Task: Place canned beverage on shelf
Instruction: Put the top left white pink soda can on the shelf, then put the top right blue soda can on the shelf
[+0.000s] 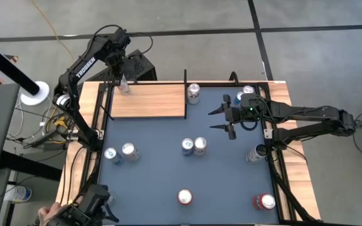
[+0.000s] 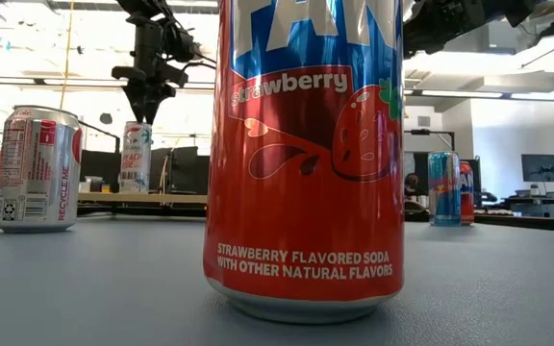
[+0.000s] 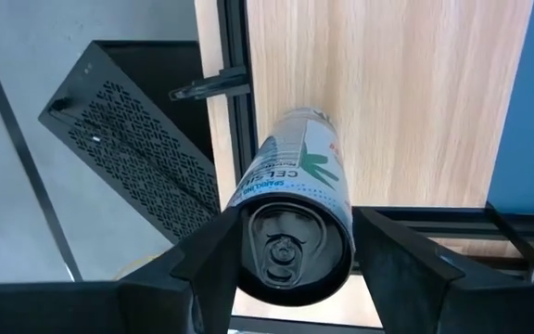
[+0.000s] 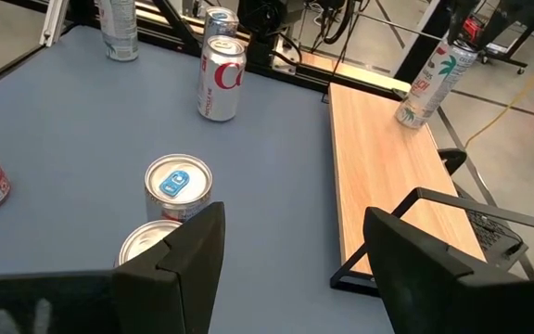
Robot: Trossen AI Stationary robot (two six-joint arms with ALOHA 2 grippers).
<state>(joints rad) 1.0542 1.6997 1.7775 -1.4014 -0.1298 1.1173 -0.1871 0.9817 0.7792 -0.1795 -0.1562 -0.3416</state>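
The shelf (image 1: 149, 100) is a light wood board at the table's far left. A slim white and green can (image 3: 297, 176) is on its far left corner, tilted in the right wrist view (image 4: 426, 82). My left gripper (image 1: 123, 79) is above it, shut on its upper end. My right gripper (image 1: 222, 119) hovers open over the table's right half, with nothing between its fingers (image 4: 193, 260). My left gripper pinches the can's upper end, just below the rim (image 3: 248, 218), between its two fingers (image 3: 213, 260). They come steeply from above, one on each side. The can leans, and its bottom (image 4: 406, 117) touches the shelf board.
One can (image 1: 193, 93) stands by the shelf's right end. Two cans (image 1: 193, 145) stand mid-table and two more (image 1: 119, 152) at the left. Red cans (image 1: 185, 196) (image 1: 264, 201) stand near the front edge. The nearer red can (image 2: 306, 154) fills the low view.
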